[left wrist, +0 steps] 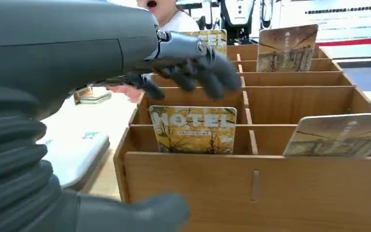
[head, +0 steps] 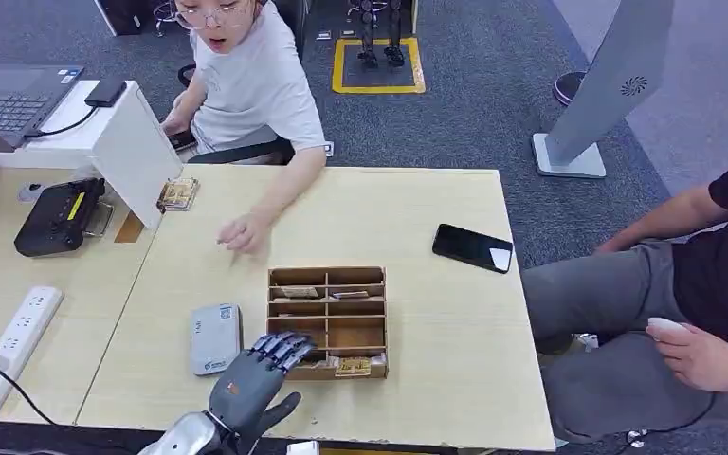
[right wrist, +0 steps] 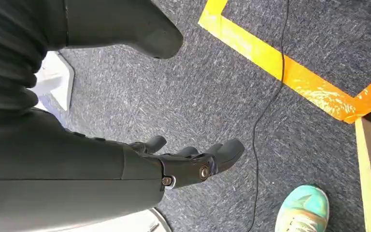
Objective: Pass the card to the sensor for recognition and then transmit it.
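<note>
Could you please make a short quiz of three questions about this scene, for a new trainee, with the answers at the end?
1. True or false: the left robot hand already holds a card.
2. Multiple choice: where does the grey sensor lie on the table? A) on the robot's left of the wooden card box; B) inside the box; C) beside the black phone.
3. Fill in: in the left wrist view, the yellow card standing in the box's nearest row bears the word ____.

Key
1. False: its fingers hover over the box's near left corner, with no card in them.
2. A.
3. MOTEL.
</note>
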Robot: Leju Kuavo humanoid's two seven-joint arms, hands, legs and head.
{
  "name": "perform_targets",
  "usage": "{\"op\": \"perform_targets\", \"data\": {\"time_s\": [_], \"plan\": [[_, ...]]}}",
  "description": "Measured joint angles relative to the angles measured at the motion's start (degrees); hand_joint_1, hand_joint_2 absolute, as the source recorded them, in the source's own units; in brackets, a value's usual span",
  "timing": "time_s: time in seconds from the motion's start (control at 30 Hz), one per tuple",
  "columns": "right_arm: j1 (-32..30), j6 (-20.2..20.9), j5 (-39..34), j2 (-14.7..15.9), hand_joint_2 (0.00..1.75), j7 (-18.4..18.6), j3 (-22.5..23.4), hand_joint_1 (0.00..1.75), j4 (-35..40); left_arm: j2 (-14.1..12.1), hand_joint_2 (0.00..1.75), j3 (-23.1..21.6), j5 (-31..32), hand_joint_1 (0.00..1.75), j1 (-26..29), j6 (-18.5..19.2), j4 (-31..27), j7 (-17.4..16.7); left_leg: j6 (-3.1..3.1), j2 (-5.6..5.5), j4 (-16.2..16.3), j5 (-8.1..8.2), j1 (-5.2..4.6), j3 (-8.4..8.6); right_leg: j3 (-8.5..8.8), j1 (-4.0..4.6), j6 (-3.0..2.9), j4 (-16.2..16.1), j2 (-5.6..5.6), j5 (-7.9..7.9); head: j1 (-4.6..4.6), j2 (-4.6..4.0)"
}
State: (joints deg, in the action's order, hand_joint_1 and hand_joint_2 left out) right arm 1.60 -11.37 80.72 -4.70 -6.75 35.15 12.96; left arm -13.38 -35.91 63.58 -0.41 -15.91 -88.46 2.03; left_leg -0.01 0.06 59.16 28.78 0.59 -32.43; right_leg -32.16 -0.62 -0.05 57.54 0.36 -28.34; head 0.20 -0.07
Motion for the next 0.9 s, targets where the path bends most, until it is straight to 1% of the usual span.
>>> {"op": "perform_targets", "data": {"time_s": [0.07,0.1,0.73,0.83,0.9], "plan": [[0.0,0.0,-0.1,0.0,1.75,0.0,-0.1,0.0,0.0,0.0,1.75,0.0,0.0,1.59,0.0,0.1,0.0,0.0,0.0,0.0,0.0,0.0,0.0,0.0,0.0,0.0,0.0,0.0,0.0,0.0,0.0,0.0],[0.0,0.0,-0.1,0.0,1.75,0.0,-0.1,0.0,0.0,0.0,1.75,0.0,-0.1,1.75,0.0,0.1,0.0,0.0,0.0,0.0,0.0,0.0,0.0,0.0,0.0,0.0,0.0,0.0,0.0,0.0,0.0,0.0],[0.2,-0.1,-0.4,-0.1,1.75,0.2,-0.3,0.0,0.0,0.1,1.75,0.2,-2.1,1.75,0.8,0.4,0.0,0.8,0.0,-0.02,0.0,0.0,0.0,0.01,0.03,0.0,0.0,0.0,-0.03,0.0,0.0,0.0],[0.3,-0.1,-0.4,-0.1,1.75,0.0,-0.6,0.0,0.0,0.0,1.75,0.8,-6.0,1.75,0.9,1.0,-0.1,2.7,0.0,-0.02,0.0,0.0,0.0,0.02,0.03,0.01,0.0,0.0,-0.03,0.0,0.0,0.0],[0.3,0.0,-0.7,-0.1,1.75,-0.3,-0.8,0.0,0.0,-0.6,1.75,1.7,-11.3,1.75,0.6,2.6,-1.2,4.9,0.0,-0.01,0.0,-0.01,0.01,0.03,0.02,0.02,0.0,0.0,-0.02,0.0,0.0,0.0]]}}
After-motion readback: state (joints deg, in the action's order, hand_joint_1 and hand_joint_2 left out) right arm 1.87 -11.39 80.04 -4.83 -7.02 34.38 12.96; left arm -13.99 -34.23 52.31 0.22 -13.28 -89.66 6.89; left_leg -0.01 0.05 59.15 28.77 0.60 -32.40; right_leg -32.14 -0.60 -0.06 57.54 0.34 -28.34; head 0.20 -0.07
